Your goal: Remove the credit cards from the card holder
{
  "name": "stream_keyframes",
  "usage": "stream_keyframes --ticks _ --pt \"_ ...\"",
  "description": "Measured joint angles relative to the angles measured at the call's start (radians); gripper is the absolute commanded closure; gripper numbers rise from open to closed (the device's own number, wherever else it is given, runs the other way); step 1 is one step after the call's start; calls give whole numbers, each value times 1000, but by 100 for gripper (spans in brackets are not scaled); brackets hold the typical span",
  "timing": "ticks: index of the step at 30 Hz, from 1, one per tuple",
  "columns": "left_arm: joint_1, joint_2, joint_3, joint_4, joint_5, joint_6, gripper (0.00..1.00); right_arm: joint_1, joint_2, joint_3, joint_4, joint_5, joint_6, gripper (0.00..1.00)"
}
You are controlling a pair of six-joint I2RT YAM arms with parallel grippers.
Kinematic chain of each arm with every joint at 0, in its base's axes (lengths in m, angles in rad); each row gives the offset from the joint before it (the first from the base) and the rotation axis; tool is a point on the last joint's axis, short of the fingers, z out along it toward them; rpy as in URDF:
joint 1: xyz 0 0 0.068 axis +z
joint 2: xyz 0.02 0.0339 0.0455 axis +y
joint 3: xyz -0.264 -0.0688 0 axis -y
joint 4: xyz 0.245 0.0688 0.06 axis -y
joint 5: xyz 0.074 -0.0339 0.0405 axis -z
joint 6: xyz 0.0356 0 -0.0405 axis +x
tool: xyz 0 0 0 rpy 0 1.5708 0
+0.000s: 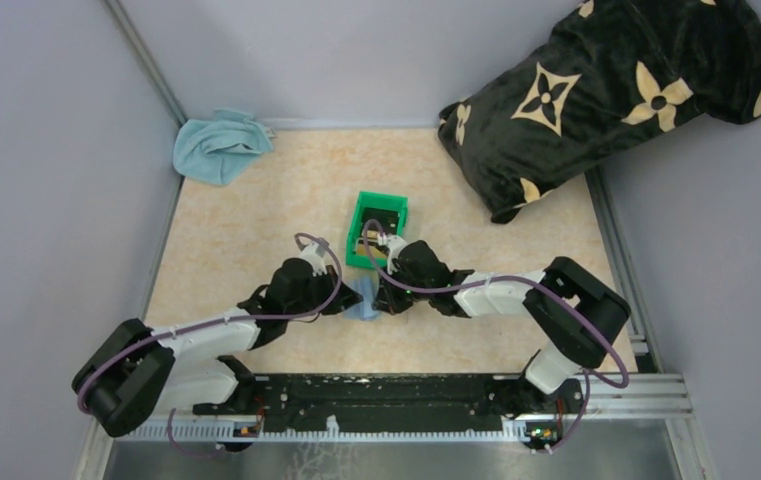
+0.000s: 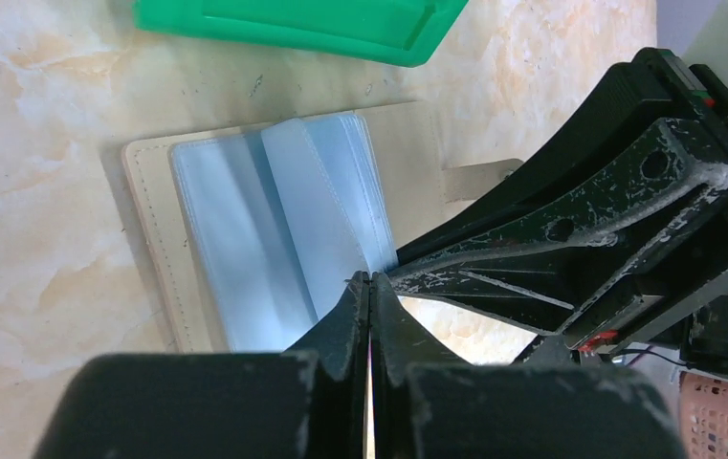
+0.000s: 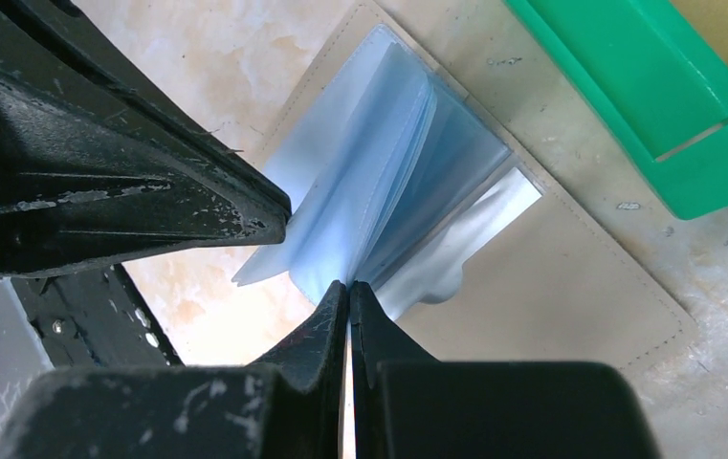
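Note:
The card holder (image 1: 364,300) lies open on the table between both arms, tan cover (image 2: 149,239) down, its pale blue clear sleeves (image 3: 379,163) fanned upward. No credit cards show in those sleeves. A gold-tan card (image 1: 371,237) lies in the green bin. My right gripper (image 3: 348,285) is shut on the lower edge of a sleeve, and the leaves rise out of its tips. My left gripper (image 2: 369,277) is shut, tips against the sleeves' corner, right beside the right fingers (image 2: 532,239). Whether it pinches a sleeve is hidden.
The green bin (image 1: 378,225) stands just beyond the holder, its rim close to the cover (image 3: 647,105). A blue cloth (image 1: 218,145) lies at the back left. A black patterned pillow (image 1: 616,90) fills the back right. Grey walls close in both sides.

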Motion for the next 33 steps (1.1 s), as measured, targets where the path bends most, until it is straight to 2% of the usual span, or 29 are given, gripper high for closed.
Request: stream_keyframes --ticks 5,6,8,10,12,14,15,17,20,24,27,33 --pt "0 -40 0 -23 -4 13 100 -6 -19 -5 -11 21 2 100" --pt "0 -57 0 -30 -7 17 97 -9 -35 -10 -14 25 2 99" --pt "0 -95 4 -56 -21 29 74 -11 -68 -21 -19 37 1 82" --pt "0 -126 10 -79 -38 45 45 -14 -102 -30 -27 50 1 58" --pt "0 -150 15 -104 -58 68 29 -16 -127 -36 -26 64 8 41" --pt "0 -167 21 -129 -76 80 11 -16 -148 -41 -29 84 6 28" --pt "0 -175 23 -140 -84 88 3 -16 -157 -42 -30 101 2 25" --pt "0 -198 24 -166 -97 101 0 -16 -177 -48 -32 130 2 19" --pt "0 -236 26 -197 -123 105 0 -24 -237 -67 -59 185 -3 17" --pt "0 -280 40 -237 -152 113 1 -73 -327 -95 -76 228 -15 17" --pt "0 -303 60 -264 -173 129 0 -153 -402 -122 -90 249 -26 17" --pt "0 -323 82 -304 -204 145 0 -246 -446 -126 -128 267 -54 18"
